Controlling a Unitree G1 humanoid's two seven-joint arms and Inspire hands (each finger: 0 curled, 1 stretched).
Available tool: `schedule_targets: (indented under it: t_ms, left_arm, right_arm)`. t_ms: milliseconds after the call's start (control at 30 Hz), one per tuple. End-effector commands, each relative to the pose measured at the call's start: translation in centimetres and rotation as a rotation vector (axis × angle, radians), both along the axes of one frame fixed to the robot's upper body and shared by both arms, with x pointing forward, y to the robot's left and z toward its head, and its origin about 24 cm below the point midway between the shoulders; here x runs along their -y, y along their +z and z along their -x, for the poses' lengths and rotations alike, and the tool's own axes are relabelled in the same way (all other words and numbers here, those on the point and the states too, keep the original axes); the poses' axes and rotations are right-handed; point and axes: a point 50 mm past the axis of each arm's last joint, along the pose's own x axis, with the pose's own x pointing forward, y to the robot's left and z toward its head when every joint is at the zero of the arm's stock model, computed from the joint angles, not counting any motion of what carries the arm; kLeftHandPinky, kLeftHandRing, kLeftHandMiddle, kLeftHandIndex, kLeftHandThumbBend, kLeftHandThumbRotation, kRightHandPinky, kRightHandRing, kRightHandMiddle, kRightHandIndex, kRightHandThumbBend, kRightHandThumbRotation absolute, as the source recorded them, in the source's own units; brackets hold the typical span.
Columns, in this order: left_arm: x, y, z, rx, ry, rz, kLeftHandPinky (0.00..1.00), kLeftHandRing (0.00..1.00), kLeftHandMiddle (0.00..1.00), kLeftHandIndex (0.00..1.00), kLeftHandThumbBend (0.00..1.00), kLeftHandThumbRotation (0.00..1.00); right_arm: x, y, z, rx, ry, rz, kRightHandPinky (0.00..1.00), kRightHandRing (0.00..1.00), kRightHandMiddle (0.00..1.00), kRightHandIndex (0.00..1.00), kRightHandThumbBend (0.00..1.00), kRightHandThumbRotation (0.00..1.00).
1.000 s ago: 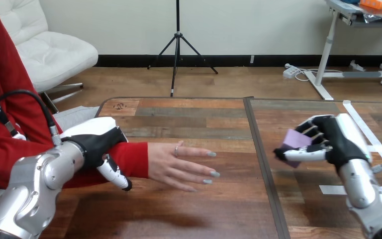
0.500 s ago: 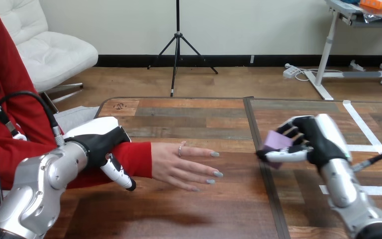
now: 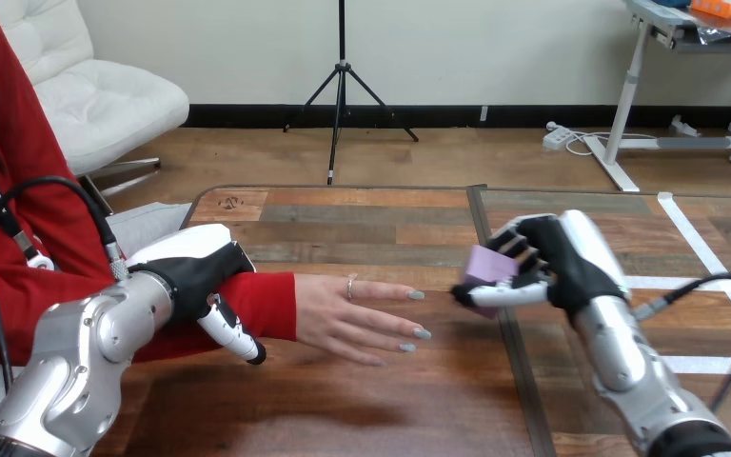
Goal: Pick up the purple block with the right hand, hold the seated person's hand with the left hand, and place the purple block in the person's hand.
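Black-and-white left hand (image 3: 190, 276) curled over the person's red-sleeved forearm (image 3: 268, 305), one finger showing beneath. Person's hand (image 3: 352, 309) stretched flat, fingertips pointing right over the wooden table (image 3: 362, 219). Small purple block (image 3: 484, 267) just beyond those fingertips, not touching, pinched between the fingers and thumb of the right hand (image 3: 571, 271).

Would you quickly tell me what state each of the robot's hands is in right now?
Left hand: closed round the person's red-sleeved forearm.
Right hand: closed on the purple block.
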Motion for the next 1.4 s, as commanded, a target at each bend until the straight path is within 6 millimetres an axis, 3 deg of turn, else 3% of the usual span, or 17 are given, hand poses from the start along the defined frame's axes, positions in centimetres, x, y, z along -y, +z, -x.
schedule_targets:
  t_ms: [0, 1367]
  left_arm:
    - [5.2, 12.7, -1.8, 0.496, -0.182, 0.166, 0.11, 0.18, 0.28, 0.36, 0.67, 0.0]
    - [5.6, 13.9, -2.0, 0.554, -0.173, 0.21, 0.12, 0.19, 0.28, 0.35, 0.66, 0.0]
  right_arm:
    - [-4.1, 9.7, -4.5, 0.327, 0.138, -0.019, 0.38, 0.4, 0.44, 0.45, 0.8, 0.0]
    - [-7.5, 11.2, -3.8, 0.389, 0.284, -0.064, 0.33, 0.36, 0.43, 0.44, 0.77, 0.0]
